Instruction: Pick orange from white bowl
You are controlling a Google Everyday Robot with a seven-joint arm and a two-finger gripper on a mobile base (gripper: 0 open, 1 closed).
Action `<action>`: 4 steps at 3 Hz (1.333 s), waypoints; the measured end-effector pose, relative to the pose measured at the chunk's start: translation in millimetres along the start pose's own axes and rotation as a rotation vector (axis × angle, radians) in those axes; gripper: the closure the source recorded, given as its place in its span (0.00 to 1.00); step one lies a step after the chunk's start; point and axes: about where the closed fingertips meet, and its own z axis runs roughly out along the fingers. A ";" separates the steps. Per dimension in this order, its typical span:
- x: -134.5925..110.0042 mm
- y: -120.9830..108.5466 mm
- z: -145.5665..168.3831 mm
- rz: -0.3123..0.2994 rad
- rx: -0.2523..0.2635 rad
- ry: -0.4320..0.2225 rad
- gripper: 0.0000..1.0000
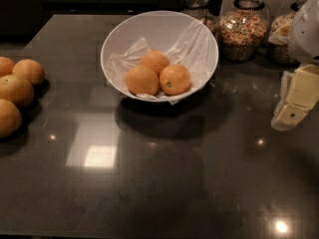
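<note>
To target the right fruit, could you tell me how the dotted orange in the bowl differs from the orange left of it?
The dotted orange shows a dark stem dot; the left orange shows none. The dotted orange sits nearer the pincer, at the right edge; the left orange sits farther. Both lie in the white bowl, alike in size.

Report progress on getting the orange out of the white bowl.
Done: nothing yet. The orange lies in the white bowl beside two others. In hand: the gripper hangs at the right edge, apart from the bowl. Left: reach, grasp, lift out.
</note>
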 end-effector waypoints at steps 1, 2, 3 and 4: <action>-5.3 -2.5 1.9 0.005 0.017 -0.012 0.00; -24.5 -9.4 12.4 0.015 0.039 -0.061 0.00; -51.3 -17.8 18.9 0.016 0.060 -0.129 0.00; -105.4 -45.5 40.2 -0.005 0.058 -0.206 0.00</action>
